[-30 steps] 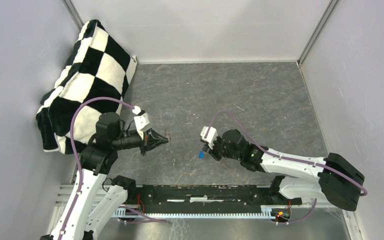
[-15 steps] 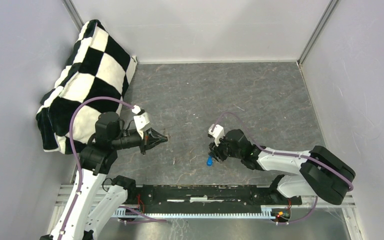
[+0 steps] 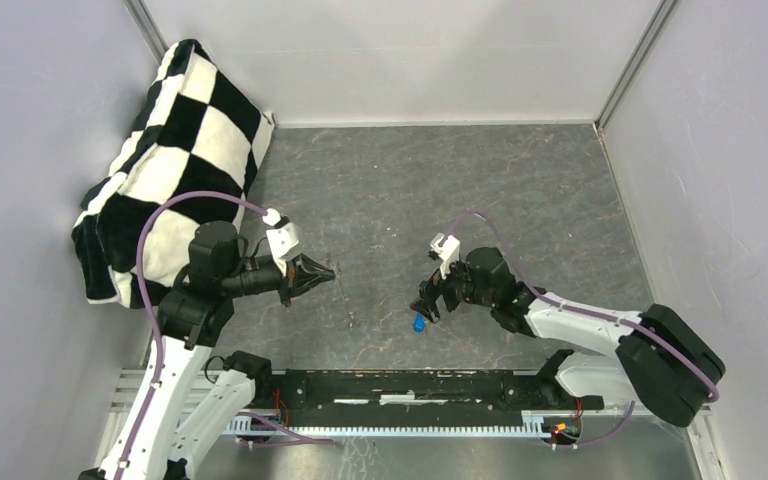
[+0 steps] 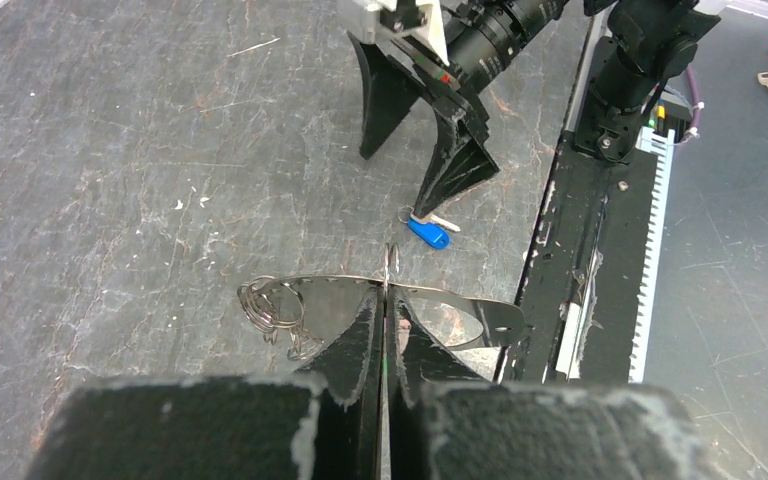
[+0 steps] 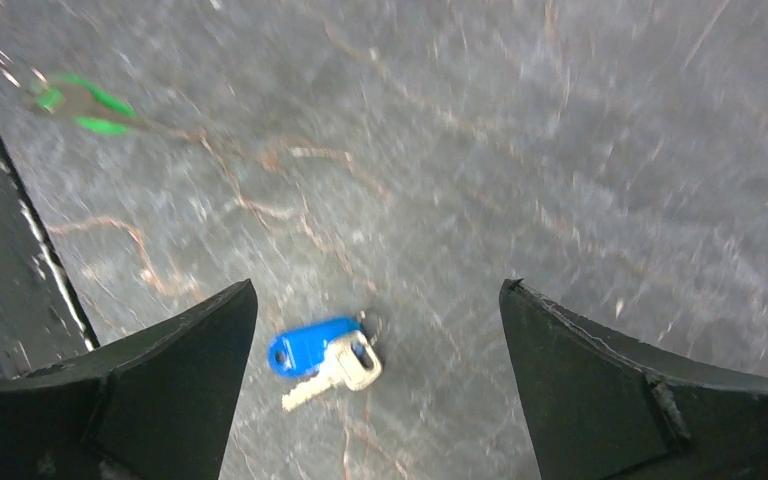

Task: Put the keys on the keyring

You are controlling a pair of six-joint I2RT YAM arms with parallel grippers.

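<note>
Blue plastic marks the key you are after. The blue key (image 5: 312, 352) lies flat on the tabletop (image 3: 410, 180), at about 6 o'clock from its centre, with its pale blade angled toward the near rail (image 3: 410, 385). Your right gripper (image 5: 376, 290) hangs over it with fingers spread wide, one on each side, holding nothing and touching nothing. Your left gripper (image 4: 386, 292) sits at 8 o'clock, clenched. It seems to pinch the keyring (image 4: 268, 303), a thin grey loop running out to both sides of its tips. The green key (image 5: 75, 100) shows only as a blurred streak at 10 o'clock from the blue one, and I cannot tell whether it is on the loop.

Because the blue key lies so flat, closing fingers may skate over it, or nudge it toward the rail at 6 o'clock. A pinch on the head's edge alone could flick it away. The loop might also twist in the left grip.

The tabletop is dark grey, stone-like and scratched. Pale walls (image 3: 410, 50) close three sides, and a black-and-white checked cloth (image 3: 175, 130) slumps at 10 o'clock.
</note>
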